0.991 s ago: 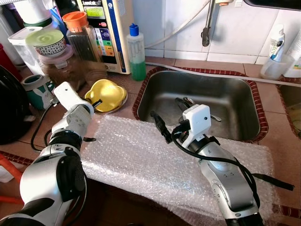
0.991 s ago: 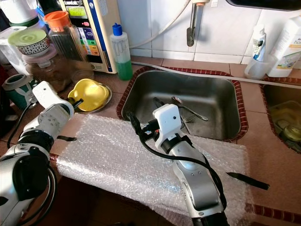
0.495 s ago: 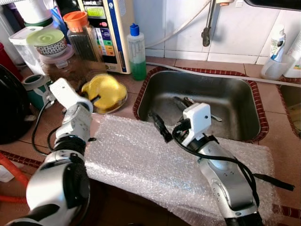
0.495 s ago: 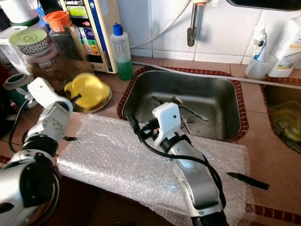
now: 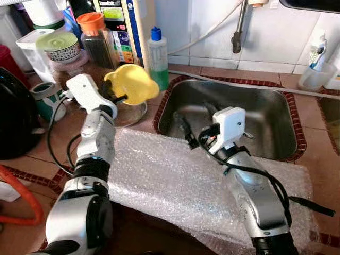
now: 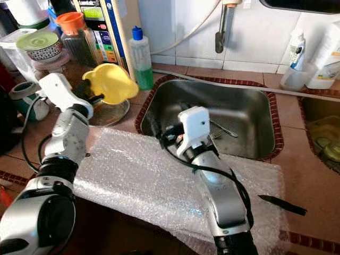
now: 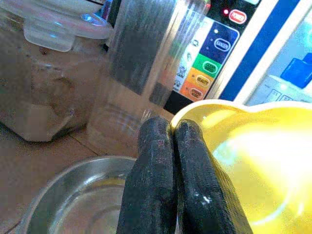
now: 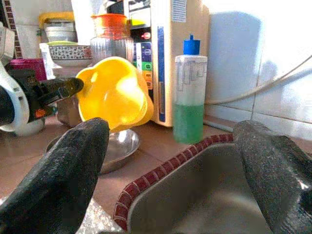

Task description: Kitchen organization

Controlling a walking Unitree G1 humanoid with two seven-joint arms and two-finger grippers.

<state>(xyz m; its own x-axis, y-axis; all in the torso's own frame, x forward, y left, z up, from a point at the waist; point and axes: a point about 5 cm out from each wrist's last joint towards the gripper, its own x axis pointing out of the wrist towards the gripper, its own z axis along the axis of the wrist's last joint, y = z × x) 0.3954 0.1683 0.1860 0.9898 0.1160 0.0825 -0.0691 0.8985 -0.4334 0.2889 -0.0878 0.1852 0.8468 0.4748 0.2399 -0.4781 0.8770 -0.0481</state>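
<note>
My left gripper point(image 5: 118, 97) is shut on the rim of a yellow bowl point(image 5: 133, 83), held tilted in the air above a shallow steel dish point(image 5: 130, 113) on the counter. In the left wrist view the fingers point(image 7: 165, 180) pinch the yellow bowl's point(image 7: 253, 161) edge with the steel dish point(image 7: 73, 200) below. My right gripper point(image 5: 186, 130) stands open at the near left corner of the steel sink point(image 5: 265, 114). From the right wrist view the yellow bowl point(image 8: 114, 92) hangs ahead over the steel dish point(image 8: 117, 146).
A sheet of bubble wrap point(image 5: 159, 180) covers the counter in front of the sink. Cutlery point(image 6: 220, 127) lies in the sink. A green soap bottle point(image 5: 158, 56), jars point(image 5: 95, 40), a white appliance point(image 5: 130, 26) and a stacked bowl point(image 5: 61, 48) crowd the back left. A tap point(image 5: 239, 32) hangs above.
My left gripper has lifted the yellow bowl off the steel dish and tilted it up toward the sink. The right gripper has shifted slightly toward the sink.
</note>
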